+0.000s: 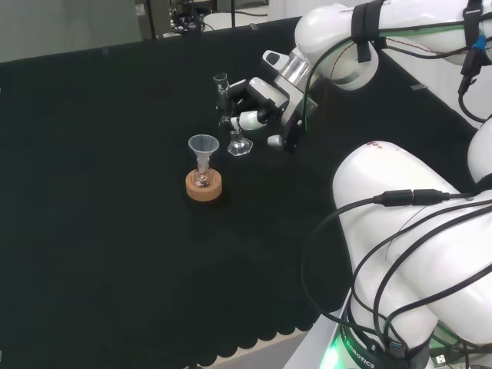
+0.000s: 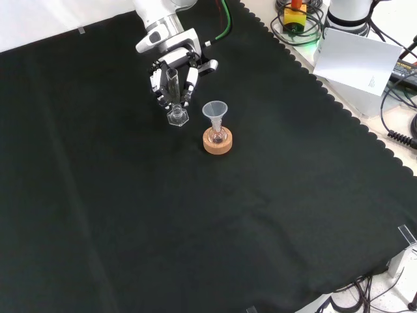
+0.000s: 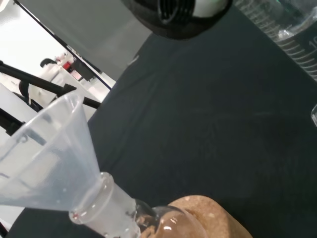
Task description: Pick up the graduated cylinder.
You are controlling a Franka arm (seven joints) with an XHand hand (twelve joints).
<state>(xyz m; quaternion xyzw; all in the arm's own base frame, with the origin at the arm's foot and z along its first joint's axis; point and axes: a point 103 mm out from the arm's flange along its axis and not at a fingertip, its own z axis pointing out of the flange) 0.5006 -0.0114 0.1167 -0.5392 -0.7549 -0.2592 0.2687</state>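
The graduated cylinder (image 1: pixel 228 110) is clear glass with a six-sided foot and leans slightly near the middle of the black cloth. My hand (image 1: pixel 263 102) reaches in from the right of the head view, its fingers curled round the tube's upper part. In the front view the hand (image 2: pixel 173 65) comes from the top, and the cylinder (image 2: pixel 174 98) stands between its fingers (image 2: pixel 189 81) with the foot at or just above the cloth. The wrist view shows a stretch of the cylinder's marked wall (image 3: pixel 292 32) beside a fingertip (image 3: pixel 178 15).
A small flask with a clear plastic funnel (image 1: pixel 203 146) in its neck sits in a cork ring (image 1: pixel 204 186) just left of the cylinder in the head view. The funnel (image 2: pixel 214 111) and cork ring (image 2: pixel 217 141) show nearer in the front view, and close in the wrist view (image 3: pixel 54 158). Cloth's scalloped edge (image 2: pixel 339 104) runs at right.
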